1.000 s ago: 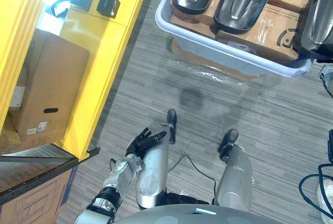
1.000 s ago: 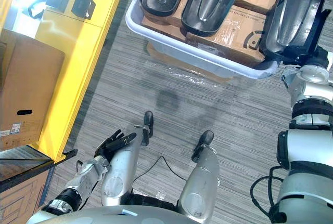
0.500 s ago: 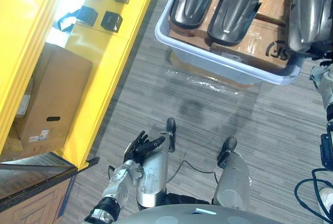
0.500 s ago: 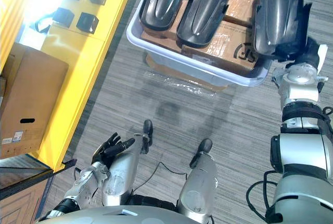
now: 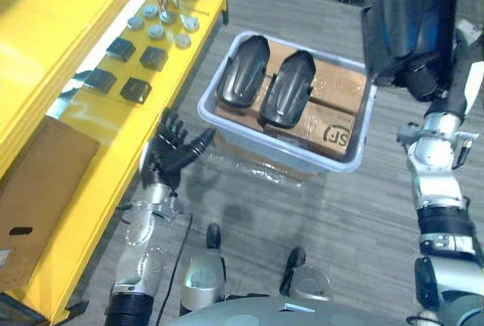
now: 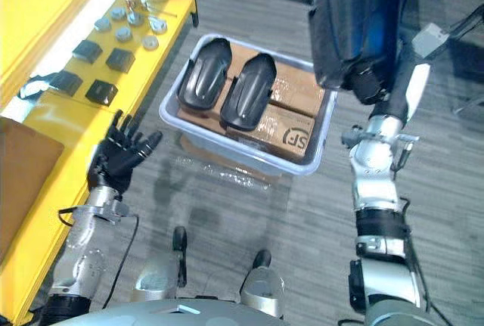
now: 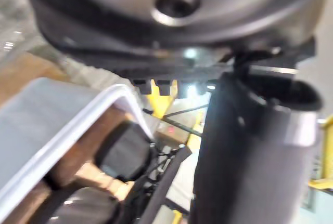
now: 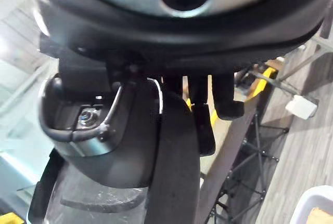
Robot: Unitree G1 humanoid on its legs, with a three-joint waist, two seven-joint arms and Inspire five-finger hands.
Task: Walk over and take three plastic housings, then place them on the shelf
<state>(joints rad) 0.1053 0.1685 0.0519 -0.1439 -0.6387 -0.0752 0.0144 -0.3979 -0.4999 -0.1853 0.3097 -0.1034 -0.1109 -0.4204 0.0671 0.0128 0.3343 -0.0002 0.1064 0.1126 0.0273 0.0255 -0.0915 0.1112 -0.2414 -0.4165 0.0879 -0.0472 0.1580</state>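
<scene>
Right hand [image 5: 420, 82] grips a housing [image 5: 399, 16] upright, upper right; shelf [image 5: 106, 123] lies far left, beside spread left hand [image 5: 171, 155].

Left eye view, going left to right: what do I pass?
Cardboard box → left hand, open → first housing in the bin → second housing beside it → third housing, gripped by the right hand.
</scene>
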